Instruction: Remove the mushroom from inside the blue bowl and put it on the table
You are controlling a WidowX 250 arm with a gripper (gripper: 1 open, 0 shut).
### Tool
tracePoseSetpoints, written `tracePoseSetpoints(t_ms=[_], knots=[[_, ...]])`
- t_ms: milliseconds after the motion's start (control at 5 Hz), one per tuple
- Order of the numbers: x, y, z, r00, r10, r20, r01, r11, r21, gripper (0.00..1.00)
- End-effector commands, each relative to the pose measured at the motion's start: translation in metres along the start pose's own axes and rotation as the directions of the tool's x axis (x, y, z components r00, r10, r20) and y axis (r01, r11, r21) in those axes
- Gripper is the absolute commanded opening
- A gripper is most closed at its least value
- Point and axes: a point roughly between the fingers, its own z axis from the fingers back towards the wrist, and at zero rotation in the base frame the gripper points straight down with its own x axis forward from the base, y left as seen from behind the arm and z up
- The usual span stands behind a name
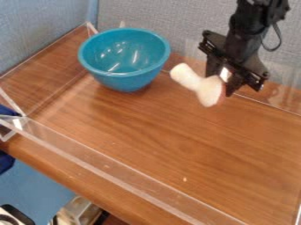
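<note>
i'm on a single camera, high off the near corner, looking diagonally down across the whole surface [153, 132].

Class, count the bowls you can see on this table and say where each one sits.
1. The blue bowl stands on the table near its far left corner. Nothing visible could hide another.

Bowl [121, 58]: on the table [165, 141], far left corner.
Gripper [223, 81]: right of bowl, clamped on mushroom [198, 83].
Mushroom: outside bowl, above tabletop.
</note>
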Motion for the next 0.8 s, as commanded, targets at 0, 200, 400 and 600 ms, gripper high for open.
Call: tracePoseSetpoints(t_ms=[0, 200, 400, 600], knots=[[0.003, -0.017, 0.003, 0.998, -0.017, 0.067, 0.019, 0.999, -0.027, 0.00], [0.001, -0.032, -0.025, 0.998, -0.034, 0.054, 0.037, 0.997, -0.062, 0.00], [0.000, -0.034, -0.042, 0.998, -0.011, 0.058, 0.016, 0.996, -0.089, 0.00], [0.001, -0.052, -0.046, 0.998, -0.030, 0.054, 0.036, 0.994, -0.103, 0.00]])
